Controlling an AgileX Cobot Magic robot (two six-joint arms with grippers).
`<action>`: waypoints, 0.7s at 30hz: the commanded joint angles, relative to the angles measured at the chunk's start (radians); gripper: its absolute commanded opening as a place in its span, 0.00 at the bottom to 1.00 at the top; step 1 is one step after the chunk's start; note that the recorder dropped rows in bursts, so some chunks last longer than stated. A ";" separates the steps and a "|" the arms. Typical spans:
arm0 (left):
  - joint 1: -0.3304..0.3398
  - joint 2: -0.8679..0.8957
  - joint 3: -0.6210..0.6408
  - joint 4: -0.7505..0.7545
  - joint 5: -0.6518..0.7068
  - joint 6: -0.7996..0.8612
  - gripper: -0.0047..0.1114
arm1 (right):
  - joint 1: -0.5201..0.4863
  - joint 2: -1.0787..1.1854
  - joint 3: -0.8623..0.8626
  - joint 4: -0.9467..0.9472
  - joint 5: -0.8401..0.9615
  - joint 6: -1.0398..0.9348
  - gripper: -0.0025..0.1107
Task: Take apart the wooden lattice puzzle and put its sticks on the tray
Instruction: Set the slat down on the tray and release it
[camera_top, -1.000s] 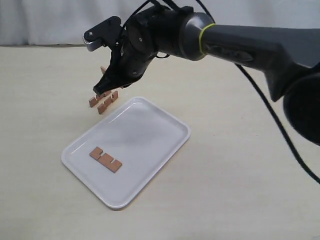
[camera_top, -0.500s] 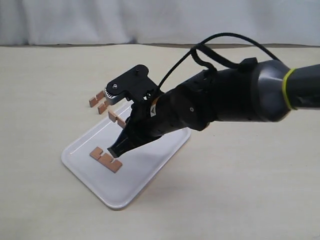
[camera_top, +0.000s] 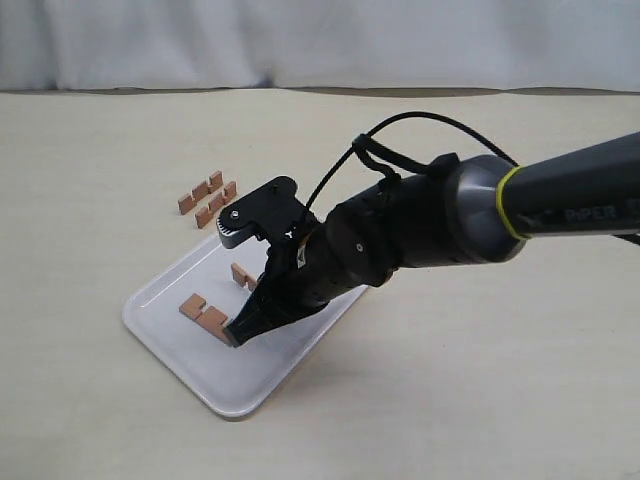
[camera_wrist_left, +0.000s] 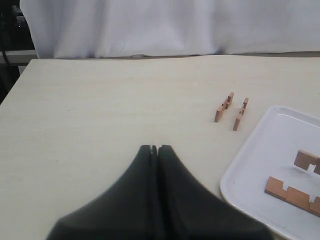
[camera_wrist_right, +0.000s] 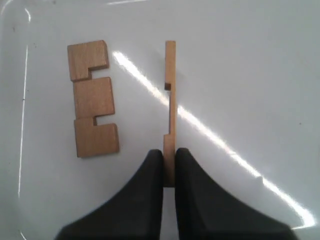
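The lattice puzzle is apart. Two of its sticks (camera_top: 207, 198) stand side by side on the table beyond the tray's far corner, showing in the left wrist view as one stick (camera_wrist_left: 225, 106) and its neighbour (camera_wrist_left: 240, 113). On the white tray (camera_top: 215, 375) one notched stick (camera_top: 205, 315) lies flat. My right gripper (camera_wrist_right: 170, 165) is shut on the end of another stick (camera_wrist_right: 170, 100), held on edge low over the tray (camera_wrist_right: 250, 75) beside the flat stick (camera_wrist_right: 92, 100). My left gripper (camera_wrist_left: 154, 148) is shut and empty over the table, short of the tray (camera_wrist_left: 260, 165).
The right arm (camera_top: 430, 225) reaches in from the right and covers the tray's right half. A white curtain (camera_top: 320, 40) closes off the back of the pale tabletop (camera_top: 480, 400).
My right gripper has lifted one stick away from the group on the table, carried it over the tray and brought it down beside the flat stick. Two sticks stay on the table.
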 joint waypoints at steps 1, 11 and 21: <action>0.000 -0.002 0.003 0.001 -0.009 -0.003 0.04 | 0.001 0.003 0.002 0.006 -0.005 0.004 0.11; 0.000 -0.002 0.003 0.001 -0.007 -0.003 0.04 | 0.001 -0.015 0.000 0.006 -0.033 -0.007 0.54; 0.000 -0.002 0.003 0.001 -0.007 -0.003 0.04 | 0.001 -0.088 0.000 0.006 -0.059 -0.007 0.58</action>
